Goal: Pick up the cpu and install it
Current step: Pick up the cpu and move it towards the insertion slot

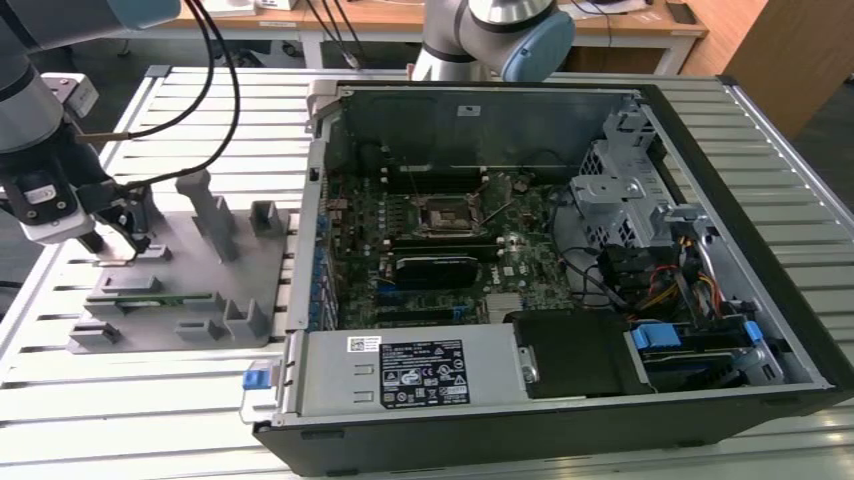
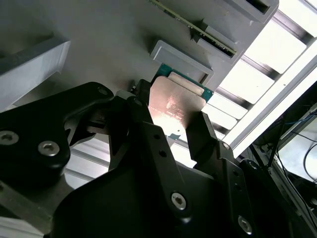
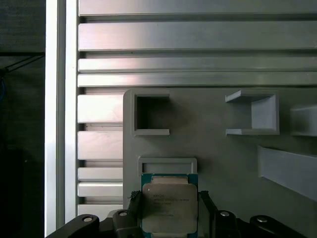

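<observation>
We saw the gripper (image 3: 169, 210) with its fingers (image 2: 200, 134) set wide against two opposite edges of the cpu (image 3: 168, 203), holding it. The cpu lay flat on the grey fixture plate (image 3: 218, 148), just beside a low raised stop (image 3: 167, 163). Past the plate, on the slatted bench (image 1: 147, 400), stood the open computer case (image 1: 534, 440), its motherboard socket (image 1: 443, 212) well apart from the cpu.

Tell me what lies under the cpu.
The grey fixture plate shows on either side of the cpu, which sits beside a raised grey stop. The patch directly beneath is covered by the chip, so whether it rests there or is lifted cannot be seen.
</observation>
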`<action>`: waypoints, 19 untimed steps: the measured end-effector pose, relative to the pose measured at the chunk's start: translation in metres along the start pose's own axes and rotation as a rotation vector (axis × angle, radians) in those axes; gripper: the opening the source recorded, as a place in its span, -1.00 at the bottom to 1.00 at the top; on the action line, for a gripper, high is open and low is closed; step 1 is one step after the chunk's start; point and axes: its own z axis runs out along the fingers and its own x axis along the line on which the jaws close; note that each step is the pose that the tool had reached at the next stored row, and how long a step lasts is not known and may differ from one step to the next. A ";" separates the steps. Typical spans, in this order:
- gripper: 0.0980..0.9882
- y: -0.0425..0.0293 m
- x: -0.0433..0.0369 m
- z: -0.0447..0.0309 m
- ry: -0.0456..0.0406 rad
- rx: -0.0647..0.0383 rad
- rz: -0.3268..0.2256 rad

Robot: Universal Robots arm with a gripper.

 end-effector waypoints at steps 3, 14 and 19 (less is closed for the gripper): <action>0.00 0.0000 0.0000 -0.0007 0.0000 0.000 0.000; 0.00 0.0001 0.0000 -0.0026 0.0000 0.000 0.000; 0.00 0.0001 0.0001 -0.0036 0.0001 0.000 0.000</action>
